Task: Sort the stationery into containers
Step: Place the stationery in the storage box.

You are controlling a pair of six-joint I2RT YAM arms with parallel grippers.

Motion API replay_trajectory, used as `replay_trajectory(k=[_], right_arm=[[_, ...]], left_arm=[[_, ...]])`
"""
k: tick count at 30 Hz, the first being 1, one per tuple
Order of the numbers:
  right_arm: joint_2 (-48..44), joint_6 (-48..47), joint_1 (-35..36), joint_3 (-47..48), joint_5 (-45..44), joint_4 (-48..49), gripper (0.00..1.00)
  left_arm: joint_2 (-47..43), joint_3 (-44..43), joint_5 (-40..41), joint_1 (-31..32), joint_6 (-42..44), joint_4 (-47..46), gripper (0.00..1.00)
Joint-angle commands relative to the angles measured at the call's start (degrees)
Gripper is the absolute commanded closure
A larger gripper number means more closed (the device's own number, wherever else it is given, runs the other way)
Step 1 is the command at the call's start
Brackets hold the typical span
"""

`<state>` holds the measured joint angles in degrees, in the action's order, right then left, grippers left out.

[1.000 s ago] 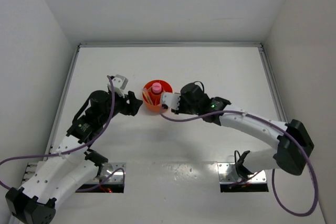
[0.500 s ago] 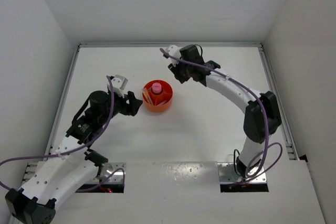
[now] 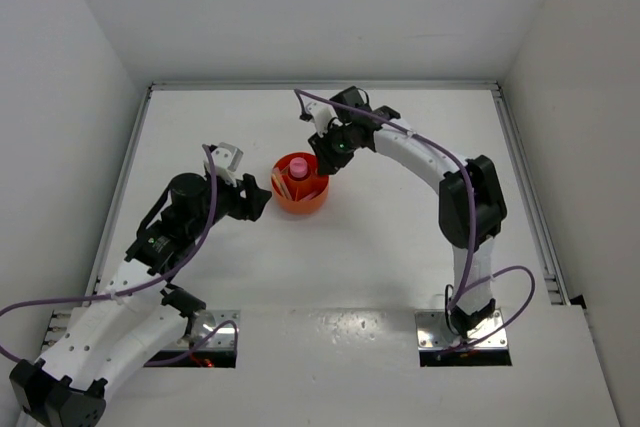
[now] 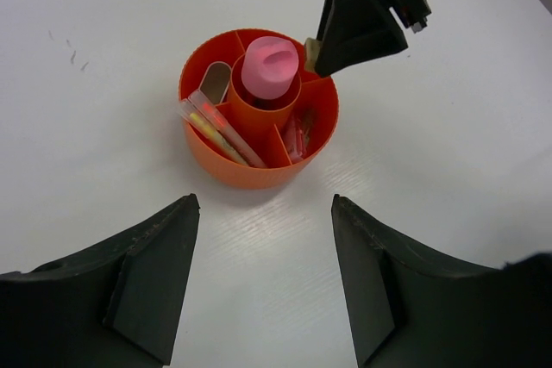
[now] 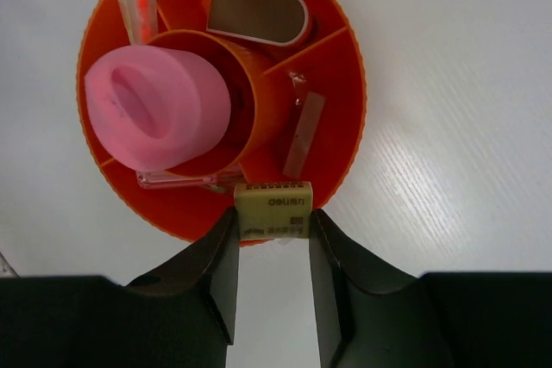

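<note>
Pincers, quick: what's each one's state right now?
Left pincer: open, empty, facing the orange tub.
Right pincer: closed on a small beige block at the tub's rim.

Right gripper (image 5: 272, 223) (holding beige block (image 5: 272, 208)) — swung round, now over tub (image 5: 352, 71)

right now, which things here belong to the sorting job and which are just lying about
Job: orange tub; pink capsule in its centre cup; sticks and tan oval piece in its compartments; beige block held by the right gripper.
Not the job: purple cables; metal base plates.
</note>
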<state>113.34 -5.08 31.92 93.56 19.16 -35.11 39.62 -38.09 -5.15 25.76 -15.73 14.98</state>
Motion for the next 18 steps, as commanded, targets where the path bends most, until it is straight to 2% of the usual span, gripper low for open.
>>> replay_trajectory(k=[1, 18], right_arm=[[1.35, 0.34, -0.46, 3.12, 2.55, -0.92, 1.00], [3.20, 0.34, -0.46, 3.65, -0.34, 3.20, 0.99]], left_arm=[[-0.68, -1.64, -0.65, -0.45, -0.09, -0.74, 0.31], [-0.68, -1.64, -0.65, -0.45, -0.09, -0.74, 0.31]])
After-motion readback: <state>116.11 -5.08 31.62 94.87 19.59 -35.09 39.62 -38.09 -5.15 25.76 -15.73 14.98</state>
